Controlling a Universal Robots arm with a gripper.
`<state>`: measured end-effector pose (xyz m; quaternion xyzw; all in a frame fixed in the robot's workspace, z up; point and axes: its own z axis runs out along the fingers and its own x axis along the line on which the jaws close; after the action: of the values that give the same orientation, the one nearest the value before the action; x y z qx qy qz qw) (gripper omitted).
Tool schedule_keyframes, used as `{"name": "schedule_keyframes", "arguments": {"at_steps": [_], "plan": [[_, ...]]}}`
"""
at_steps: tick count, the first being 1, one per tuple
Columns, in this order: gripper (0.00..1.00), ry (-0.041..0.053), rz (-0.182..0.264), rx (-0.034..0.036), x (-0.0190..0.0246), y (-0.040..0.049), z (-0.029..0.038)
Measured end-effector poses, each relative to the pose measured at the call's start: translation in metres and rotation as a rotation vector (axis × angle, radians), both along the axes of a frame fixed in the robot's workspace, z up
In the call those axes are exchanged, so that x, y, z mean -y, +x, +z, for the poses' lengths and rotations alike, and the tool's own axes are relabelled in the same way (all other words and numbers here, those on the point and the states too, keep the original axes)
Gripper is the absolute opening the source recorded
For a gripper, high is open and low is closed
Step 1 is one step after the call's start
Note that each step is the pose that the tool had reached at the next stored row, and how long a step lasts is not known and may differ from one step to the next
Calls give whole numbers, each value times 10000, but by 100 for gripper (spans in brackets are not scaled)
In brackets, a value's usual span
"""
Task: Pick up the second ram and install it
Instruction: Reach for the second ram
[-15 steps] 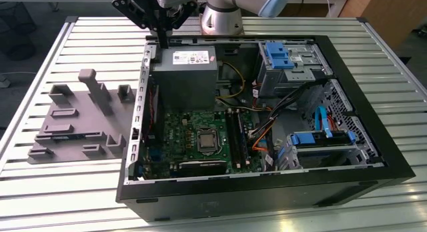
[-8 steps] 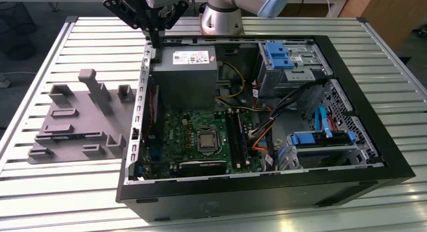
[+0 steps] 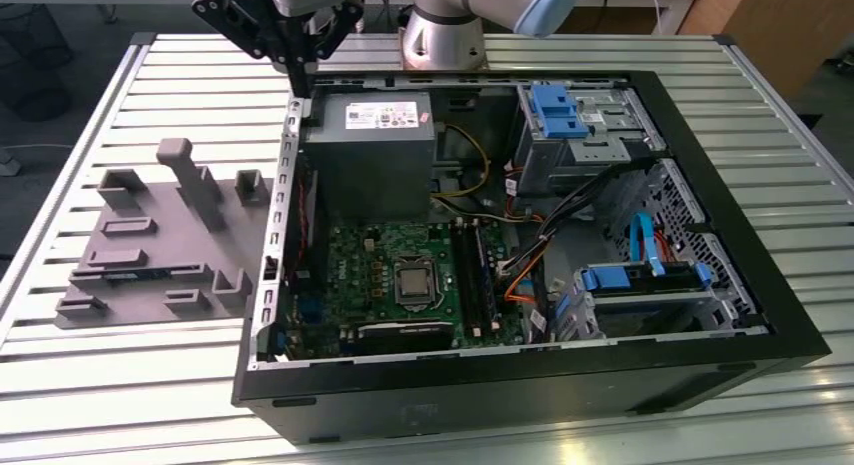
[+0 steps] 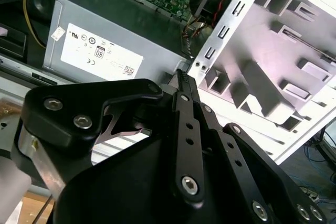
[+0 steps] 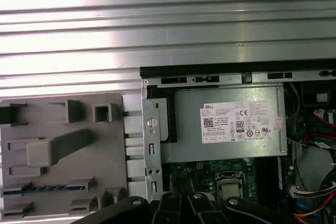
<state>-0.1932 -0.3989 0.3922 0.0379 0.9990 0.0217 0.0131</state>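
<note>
The second ram (image 5: 47,188) is a thin dark stick lying in a slot of the grey holder block (image 5: 58,150). In the exterior view the ram (image 3: 123,276) is in that holder (image 3: 160,245), which lies on the table on the exterior view's left of the open computer case (image 3: 534,385). My gripper (image 3: 303,83) hangs above the case's back corner, by the wall between holder and power supply, well away from the ram. In the second wrist view the gripper (image 4: 181,75) is shut with nothing between its fingers.
A grey power supply (image 3: 367,145) fills the case's back corner beside the gripper. The green motherboard (image 3: 387,265) lies below it, with long black memory slots (image 3: 474,275). Blue drive cages (image 3: 574,115) and cables occupy the case's other side. The table (image 3: 160,385) is ribbed metal.
</note>
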Motion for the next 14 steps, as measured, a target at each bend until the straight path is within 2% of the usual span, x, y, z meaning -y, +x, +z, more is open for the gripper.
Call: {"name": "schedule_keyframes", "arguments": {"at_steps": [14], "plan": [[11, -1, 1, 0, 9, -207, -4]]}}
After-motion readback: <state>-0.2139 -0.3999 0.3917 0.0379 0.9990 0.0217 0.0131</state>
